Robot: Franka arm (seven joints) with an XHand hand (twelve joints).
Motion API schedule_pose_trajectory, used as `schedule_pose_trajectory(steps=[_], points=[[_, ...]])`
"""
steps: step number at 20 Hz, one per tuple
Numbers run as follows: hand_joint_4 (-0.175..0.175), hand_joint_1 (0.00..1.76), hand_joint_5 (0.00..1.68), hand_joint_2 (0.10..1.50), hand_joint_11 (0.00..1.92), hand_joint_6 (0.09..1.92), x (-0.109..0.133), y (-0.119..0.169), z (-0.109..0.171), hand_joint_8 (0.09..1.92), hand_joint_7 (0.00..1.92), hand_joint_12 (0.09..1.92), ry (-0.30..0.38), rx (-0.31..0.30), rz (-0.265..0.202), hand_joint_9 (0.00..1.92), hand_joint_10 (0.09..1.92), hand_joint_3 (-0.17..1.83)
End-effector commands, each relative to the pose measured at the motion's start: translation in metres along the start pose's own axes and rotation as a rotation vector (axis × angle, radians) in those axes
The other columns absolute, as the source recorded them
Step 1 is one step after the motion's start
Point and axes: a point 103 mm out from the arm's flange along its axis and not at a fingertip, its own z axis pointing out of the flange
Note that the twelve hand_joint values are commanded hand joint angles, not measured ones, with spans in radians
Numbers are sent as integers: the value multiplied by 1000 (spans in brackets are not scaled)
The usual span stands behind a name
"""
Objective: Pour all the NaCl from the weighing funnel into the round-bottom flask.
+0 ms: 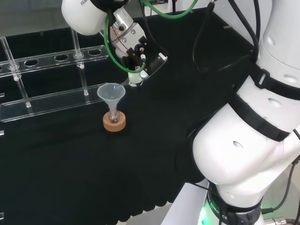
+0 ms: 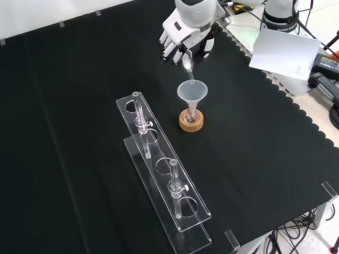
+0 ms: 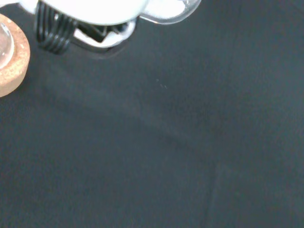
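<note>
Front view: robot hand (image 2: 183, 37) enters from the top, fingers curled round a clear weighing funnel (image 2: 187, 62). The funnel is tilted, spout pointing down toward the mouth of a clear conical funnel (image 2: 192, 93) directly beneath; spout tip at or just above the rim, contact cannot be told.

Conical funnel sits with its stem in the neck of a small round-bottom flask (image 2: 191, 114). Flask rests on a cork ring stand (image 2: 191, 123) on the black cloth of the bench (image 2: 265, 148). Whether any powder lies in the flask or the weighing funnel cannot be told.

Head view: robot hand (image 1: 133, 47) is just to the upper right of the conical funnel (image 1: 111, 93), the white and clear part at its lower end close to the funnel rim. Flask neck (image 1: 113, 115) and cork ring (image 1: 114, 123) below it.

Clear plastic test-tube rack (image 2: 161, 174) stands near the cork ring, to its left and lower in the front view, long side running diagonally, with upright clear posts. In head view the rack (image 1: 47, 79) lies behind and left of the flask.

Wrist view: cork ring (image 3: 12, 61) with a bit of the glass bulb (image 3: 4, 45) on it at the frame edge; the clear curved weighing funnel (image 3: 171, 12) beside a blurred white part of the robot hand (image 3: 90, 9).
</note>
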Motion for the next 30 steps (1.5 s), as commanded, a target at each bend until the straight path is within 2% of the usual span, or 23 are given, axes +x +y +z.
schedule_pose_trajectory(steps=[1,30], points=[[175,1130,1294,642,802,641,5,-1,-5,681,547,1041,-24,-2,-11,907,355,669],[175,1129,1289,642,802,650,10,-4,-11,681,525,1040,-126,-12,-11,892,353,673]])
